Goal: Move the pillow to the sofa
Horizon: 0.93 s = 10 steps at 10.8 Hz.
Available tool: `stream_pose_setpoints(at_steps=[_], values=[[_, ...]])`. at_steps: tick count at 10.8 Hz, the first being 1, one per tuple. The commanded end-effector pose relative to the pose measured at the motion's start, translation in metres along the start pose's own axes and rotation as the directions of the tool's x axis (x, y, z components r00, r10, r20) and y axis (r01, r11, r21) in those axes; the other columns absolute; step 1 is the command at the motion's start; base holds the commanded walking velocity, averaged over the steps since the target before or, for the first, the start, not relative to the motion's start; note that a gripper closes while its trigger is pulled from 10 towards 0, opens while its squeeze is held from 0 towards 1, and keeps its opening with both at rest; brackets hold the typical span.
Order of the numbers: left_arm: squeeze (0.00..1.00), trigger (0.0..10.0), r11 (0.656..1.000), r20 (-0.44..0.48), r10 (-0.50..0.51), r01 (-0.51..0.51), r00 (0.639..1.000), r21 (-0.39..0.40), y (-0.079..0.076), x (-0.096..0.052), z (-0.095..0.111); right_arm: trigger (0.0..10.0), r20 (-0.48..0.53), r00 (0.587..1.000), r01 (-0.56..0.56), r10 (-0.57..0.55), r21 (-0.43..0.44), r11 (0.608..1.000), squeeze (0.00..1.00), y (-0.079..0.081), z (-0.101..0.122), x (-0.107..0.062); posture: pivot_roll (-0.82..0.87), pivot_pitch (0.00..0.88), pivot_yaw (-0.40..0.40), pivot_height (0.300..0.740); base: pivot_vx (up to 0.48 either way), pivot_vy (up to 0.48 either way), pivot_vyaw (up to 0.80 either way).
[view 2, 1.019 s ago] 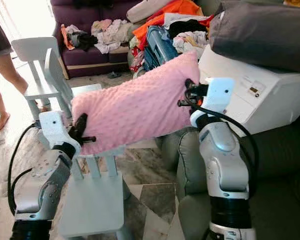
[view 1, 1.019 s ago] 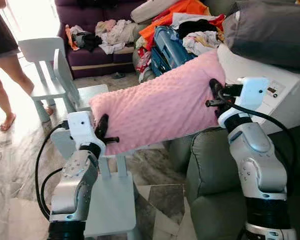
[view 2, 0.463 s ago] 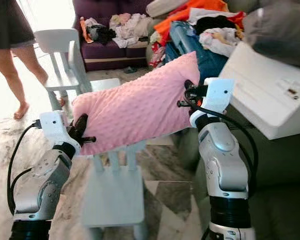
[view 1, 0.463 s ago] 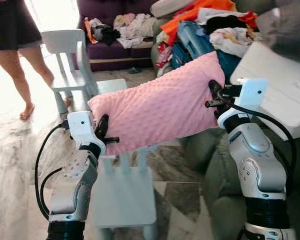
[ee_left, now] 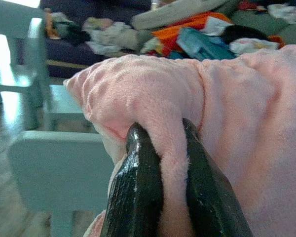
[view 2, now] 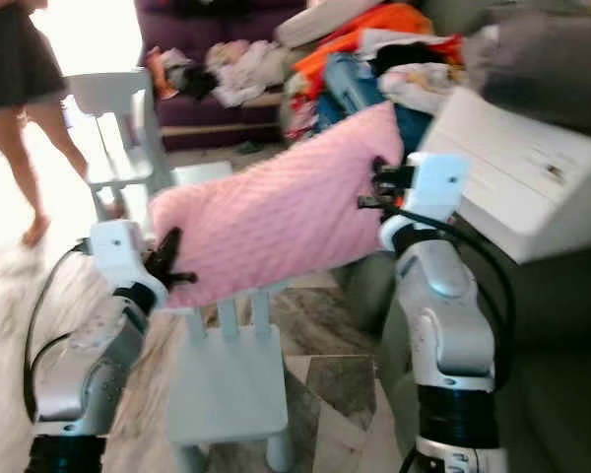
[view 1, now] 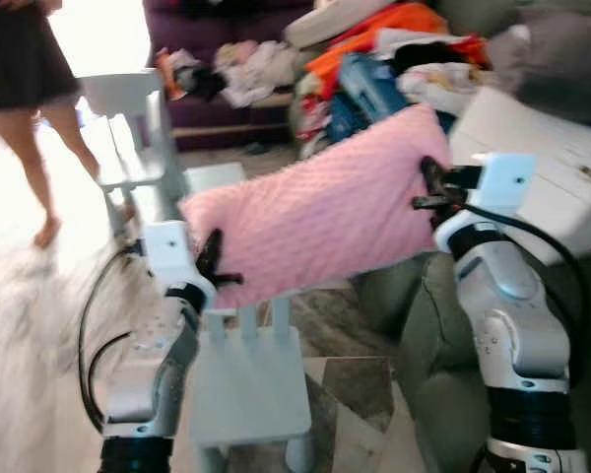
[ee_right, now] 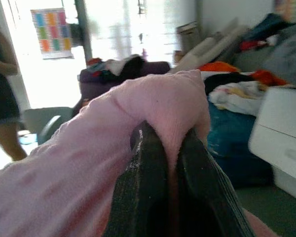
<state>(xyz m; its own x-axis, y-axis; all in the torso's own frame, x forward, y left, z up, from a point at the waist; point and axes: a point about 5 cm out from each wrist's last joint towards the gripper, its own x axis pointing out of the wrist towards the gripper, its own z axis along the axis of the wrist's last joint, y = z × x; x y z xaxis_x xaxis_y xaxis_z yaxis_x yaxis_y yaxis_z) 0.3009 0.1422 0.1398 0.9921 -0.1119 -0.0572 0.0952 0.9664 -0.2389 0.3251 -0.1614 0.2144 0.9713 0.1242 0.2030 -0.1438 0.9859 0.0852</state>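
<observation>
While the left gripper [ee_left: 160, 197] and right gripper [ee_right: 170, 163] each pinch only a corner of the pink pillow [view 1: 315, 222], it sags between them. A fold may slip free, or the low edge may snag the small chair [view 1: 246, 384] just below the left gripper.

Person [view 1: 25, 89]: head and upper body cut off by frame top. Purple sofa [view 1: 192, 108]: seat buried under clothes [view 1: 246, 69]. Head views motion-blurred.

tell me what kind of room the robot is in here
Most likely a lived-in home living room: a purple sofa strewn with clothes, a heap of laundry beside it, and small pale chairs on a marble-look floor.
</observation>
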Motion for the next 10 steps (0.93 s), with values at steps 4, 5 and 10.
stream_pose_setpoints(at_steps=[4,5,10], values=[[0.0,10.0,1.0,0.029,0.006,-0.006,1.0,0.009,0.0034,-0.0008,0.0068,10.0,0.027,1.0,-0.012,0.012,0.0,1.0,0.0,0.0029,0.0074,0.0038,-0.09,0.033,0.014,0.74,-0.12,0.21,0.0],[0.0,10.0,1.0,0.027,0.0,0.0,1.0,0.028,0.0036,-0.0008,0.0076,10.0,0.027,1.0,-0.012,0.012,0.0,1.0,0.0,0.0031,0.0075,0.0039,-0.09,0.033,0.015,0.74,0.0,0.0,0.0],[0.0,10.0,0.999,0.013,-0.017,0.017,1.0,0.027,0.0015,-0.0007,0.0051,10.0,0.022,1.0,-0.004,0.005,-0.01,1.0,0.0,0.003,0.0073,0.0043,-0.09,0.034,0.019,0.74,0.0,0.0,0.0]])
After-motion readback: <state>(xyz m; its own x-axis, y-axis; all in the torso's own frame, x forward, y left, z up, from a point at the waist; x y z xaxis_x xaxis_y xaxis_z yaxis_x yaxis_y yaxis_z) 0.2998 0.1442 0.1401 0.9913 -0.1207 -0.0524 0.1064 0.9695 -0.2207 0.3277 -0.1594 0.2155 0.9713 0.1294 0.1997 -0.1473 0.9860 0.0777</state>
